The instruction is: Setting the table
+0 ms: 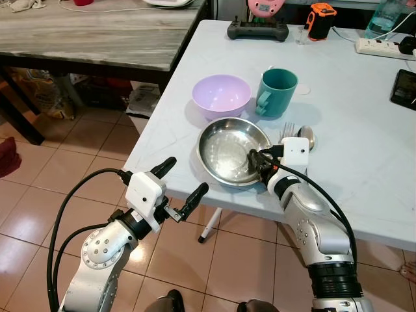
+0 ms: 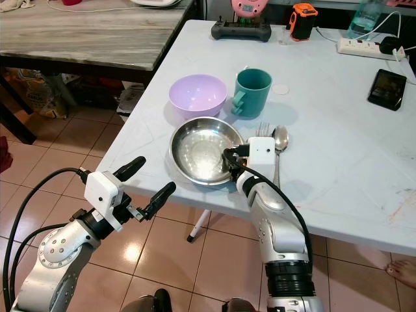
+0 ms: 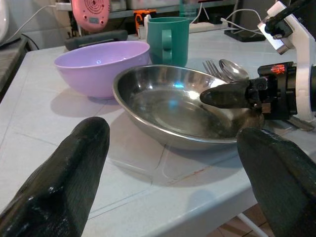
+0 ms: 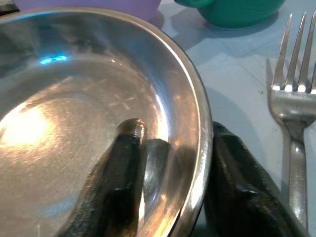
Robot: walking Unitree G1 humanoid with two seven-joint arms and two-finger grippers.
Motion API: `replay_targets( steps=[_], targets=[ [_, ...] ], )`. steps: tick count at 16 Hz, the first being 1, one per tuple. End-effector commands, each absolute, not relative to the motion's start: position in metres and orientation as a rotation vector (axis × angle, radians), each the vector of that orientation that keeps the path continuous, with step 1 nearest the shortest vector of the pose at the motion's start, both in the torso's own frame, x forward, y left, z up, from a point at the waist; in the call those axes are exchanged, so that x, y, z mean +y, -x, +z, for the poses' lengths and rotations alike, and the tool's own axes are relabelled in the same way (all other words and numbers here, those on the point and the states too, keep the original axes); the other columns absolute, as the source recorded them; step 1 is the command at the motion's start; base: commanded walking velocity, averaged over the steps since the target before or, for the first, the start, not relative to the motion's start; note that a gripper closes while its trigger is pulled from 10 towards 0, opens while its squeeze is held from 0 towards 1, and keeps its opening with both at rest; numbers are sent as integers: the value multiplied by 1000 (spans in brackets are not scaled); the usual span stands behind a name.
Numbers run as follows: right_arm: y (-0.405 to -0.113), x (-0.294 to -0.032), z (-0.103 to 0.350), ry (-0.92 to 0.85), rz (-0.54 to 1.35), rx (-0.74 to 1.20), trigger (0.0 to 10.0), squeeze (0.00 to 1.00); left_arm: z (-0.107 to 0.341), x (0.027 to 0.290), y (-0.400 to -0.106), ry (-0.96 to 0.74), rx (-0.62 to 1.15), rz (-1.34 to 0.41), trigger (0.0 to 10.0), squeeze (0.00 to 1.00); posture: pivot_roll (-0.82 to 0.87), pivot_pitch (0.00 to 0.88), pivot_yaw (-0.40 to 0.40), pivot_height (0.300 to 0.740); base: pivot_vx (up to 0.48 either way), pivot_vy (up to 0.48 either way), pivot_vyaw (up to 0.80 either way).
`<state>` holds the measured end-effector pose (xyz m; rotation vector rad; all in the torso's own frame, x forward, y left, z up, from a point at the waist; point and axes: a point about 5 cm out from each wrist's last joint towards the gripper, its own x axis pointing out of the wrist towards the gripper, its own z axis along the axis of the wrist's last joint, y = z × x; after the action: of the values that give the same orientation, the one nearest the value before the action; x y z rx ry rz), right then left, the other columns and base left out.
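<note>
A shallow steel bowl (image 1: pixel 227 146) sits on the white table (image 1: pixel 364 162) near its front edge. My right gripper (image 1: pixel 260 164) is shut on the bowl's right rim; in the right wrist view one finger (image 4: pixel 123 163) lies inside the bowl and the other outside against the rim. My left gripper (image 1: pixel 186 175) hangs open in the air just off the table's front edge, its fingers (image 3: pixel 74 168) pointing at the bowl, nothing between them. Behind the steel bowl stand a purple bowl (image 1: pixel 221 94) and a teal mug (image 1: pixel 278 91). A fork (image 4: pixel 291 98) and spoon (image 1: pixel 307 136) lie right of the bowl.
A phone (image 1: pixel 404 88), power strip (image 1: pixel 383 45), black controller (image 1: pixel 258 29) and orange device (image 1: pixel 320 19) lie toward the table's back. A wooden table (image 1: pixel 97 32) stands to the left over tiled floor. A person's foot (image 2: pixel 398 270) shows at the lower right.
</note>
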<state>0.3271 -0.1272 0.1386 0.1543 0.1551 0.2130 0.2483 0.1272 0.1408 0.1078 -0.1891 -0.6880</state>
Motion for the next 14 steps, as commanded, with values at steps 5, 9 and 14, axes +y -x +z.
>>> replay_targets(
  steps=[5, 9, 14],
  targets=[
    [-329, -125, 139, -262, 202, 198, 0, 0, 145, 129, -249, -119, -196, -692, 10000, 0, -153, 180, 26, 740, 0, 0, 0],
    [-330, -125, 135, -304, 186, 232, 0, 0, 145, 131, -252, -118, -201, -689, 10000, 0, -154, 181, 23, 740, 0, 0, 0],
    [-329, -125, 135, -337, 167, 237, 0, 0, 142, 139, -261, -80, -178, -574, 10000, 0, -156, 170, 21, 740, 0, 0, 0]
  ],
)
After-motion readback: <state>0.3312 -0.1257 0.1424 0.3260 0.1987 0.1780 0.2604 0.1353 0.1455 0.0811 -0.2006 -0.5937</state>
